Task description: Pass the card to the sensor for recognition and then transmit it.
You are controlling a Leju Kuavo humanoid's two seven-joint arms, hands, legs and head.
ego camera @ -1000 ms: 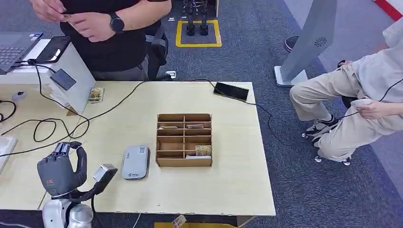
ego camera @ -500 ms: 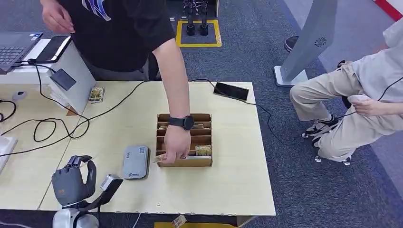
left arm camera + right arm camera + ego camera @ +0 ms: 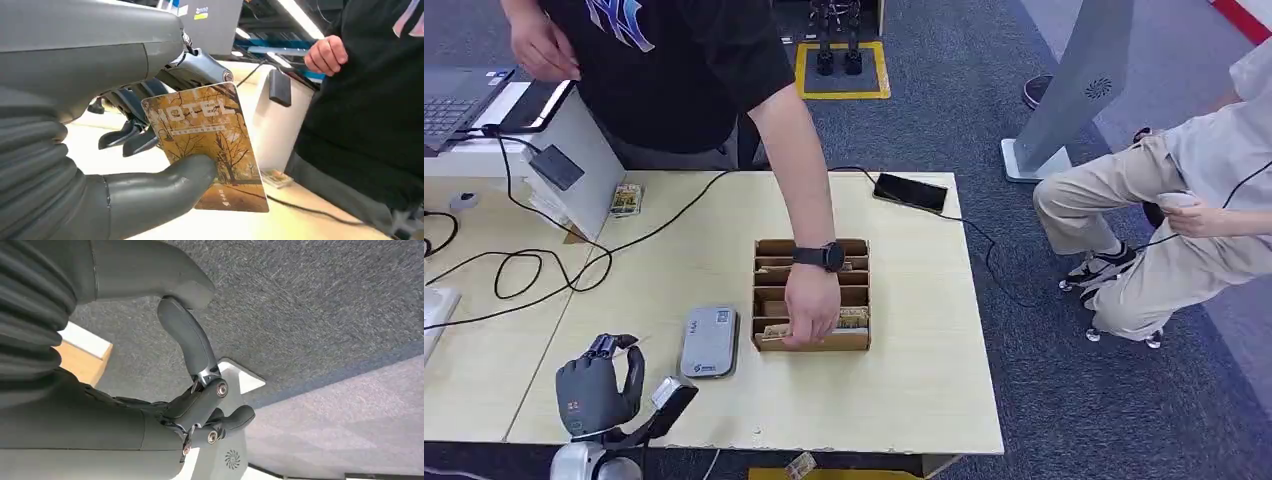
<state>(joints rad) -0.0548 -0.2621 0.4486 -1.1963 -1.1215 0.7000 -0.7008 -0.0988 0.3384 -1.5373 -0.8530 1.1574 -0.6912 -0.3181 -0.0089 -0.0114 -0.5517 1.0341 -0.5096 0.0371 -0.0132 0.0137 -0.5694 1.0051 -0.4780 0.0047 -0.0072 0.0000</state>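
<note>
Left wrist view: left hand (image 3: 100, 150) fingers (image 3: 165, 187) pinch the card (image 3: 210, 150); right wrist view: right hand (image 3: 150, 425) open, holding nothing.

Bright, even overhead light, soft shadows, blurred close-up wrist foregrounds

Light wood surface (image 3: 904, 380), pale and evenly lit; used as landmark. Blue-grey carpet floor (image 3: 1064, 400) runs beyond its far edge and off its right side, with a paler carpet band (image 3: 1064, 20) further right. On the floor past the far edge, a yellow-bordered square marking (image 3: 841, 72) with dark equipment feet standing inside it. Right of the surface, a grey slanted kiosk stand (image 3: 1079, 85) on a flat base. At the surface's left far corner, a white raised counter (image 3: 574, 130). Black cables (image 3: 534, 270) trail across the left half. Red strip (image 3: 1244, 15) at far right.
</note>
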